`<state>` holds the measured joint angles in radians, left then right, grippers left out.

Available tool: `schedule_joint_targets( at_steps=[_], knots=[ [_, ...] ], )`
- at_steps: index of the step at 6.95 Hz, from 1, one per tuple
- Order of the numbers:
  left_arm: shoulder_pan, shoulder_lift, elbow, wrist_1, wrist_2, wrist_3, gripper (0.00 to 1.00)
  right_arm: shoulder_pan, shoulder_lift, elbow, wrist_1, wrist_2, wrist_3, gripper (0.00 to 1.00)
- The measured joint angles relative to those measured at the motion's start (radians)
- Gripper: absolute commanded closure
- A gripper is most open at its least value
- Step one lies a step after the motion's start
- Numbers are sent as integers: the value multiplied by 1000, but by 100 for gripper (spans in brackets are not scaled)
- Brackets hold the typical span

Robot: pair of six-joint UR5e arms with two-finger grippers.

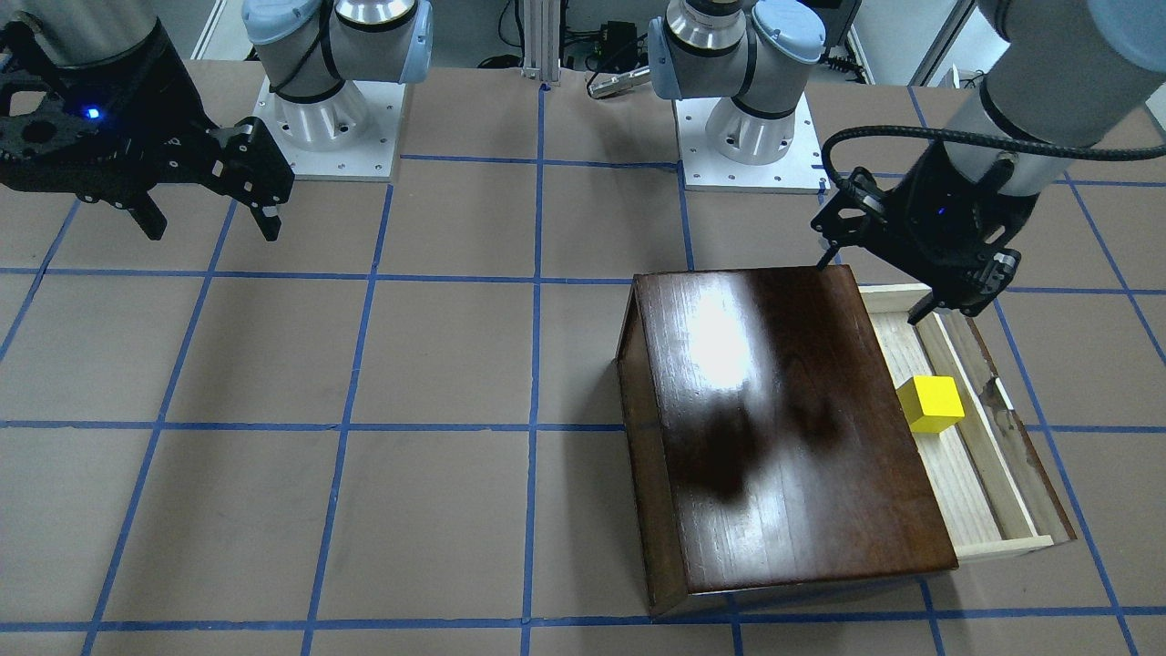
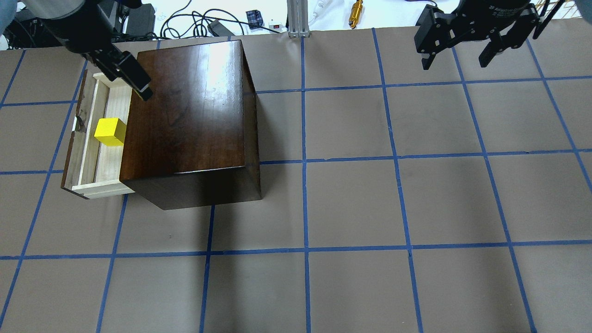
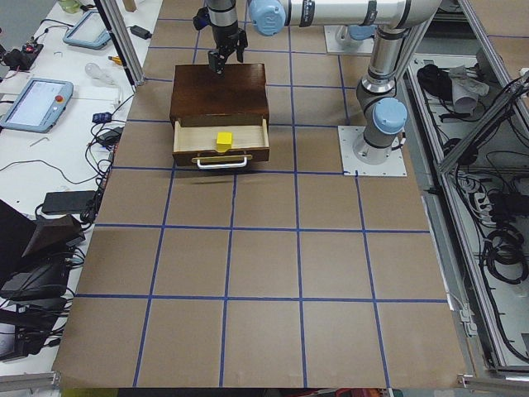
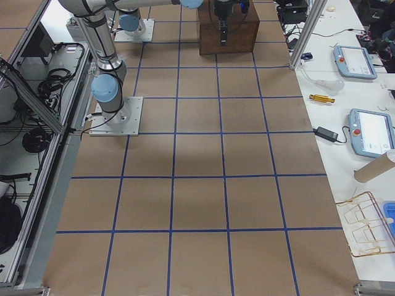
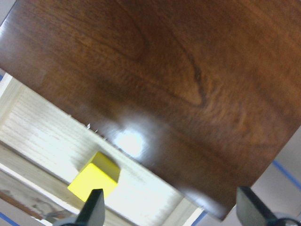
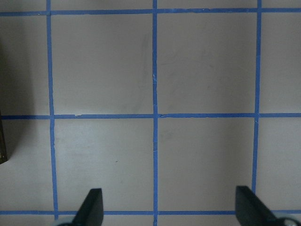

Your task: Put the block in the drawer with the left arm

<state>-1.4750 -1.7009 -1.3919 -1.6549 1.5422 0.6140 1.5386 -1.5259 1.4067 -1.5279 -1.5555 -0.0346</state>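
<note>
The yellow block (image 1: 931, 404) lies in the open drawer (image 1: 1002, 538) of the dark-brown cabinet (image 1: 783, 428). It touches no gripper. It also shows in the overhead view (image 2: 110, 131), the exterior left view (image 3: 222, 141) and the left wrist view (image 5: 94, 181). My left gripper (image 1: 874, 287) is open and empty. It hangs above the cabinet's top edge over the drawer's robot-side end (image 2: 141, 90). My right gripper (image 1: 214, 228) is open and empty, high above bare table far from the cabinet (image 2: 455, 62).
The drawer sticks out towards the table's left end, with its metal pull (image 3: 221, 163) outermost. The two arm bases (image 1: 332, 128) (image 1: 747, 137) stand behind the cabinet. Blue tape lines grid the brown table (image 2: 351, 203). Cables and a brass tool (image 2: 357, 8) lie beyond the far edge.
</note>
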Motion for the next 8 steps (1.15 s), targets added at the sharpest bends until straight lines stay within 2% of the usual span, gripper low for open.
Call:
schedule_joint_targets(
  at_steps=[2,3,5,8],
  knots=[
    [-42,31,-37,5,-1,-290,0,-1,0,0,0,0,0,0],
    [-48,59,-67,13,-1,-375,0,-1,0,0,0,0,-1,0],
    [-53,100,-124,95,-2,-478,0,0,1,0,0,0,-1,0],
    [-59,103,-160,195,-2,-633,0,0,1,0,0,-1,-1,0]
  ],
)
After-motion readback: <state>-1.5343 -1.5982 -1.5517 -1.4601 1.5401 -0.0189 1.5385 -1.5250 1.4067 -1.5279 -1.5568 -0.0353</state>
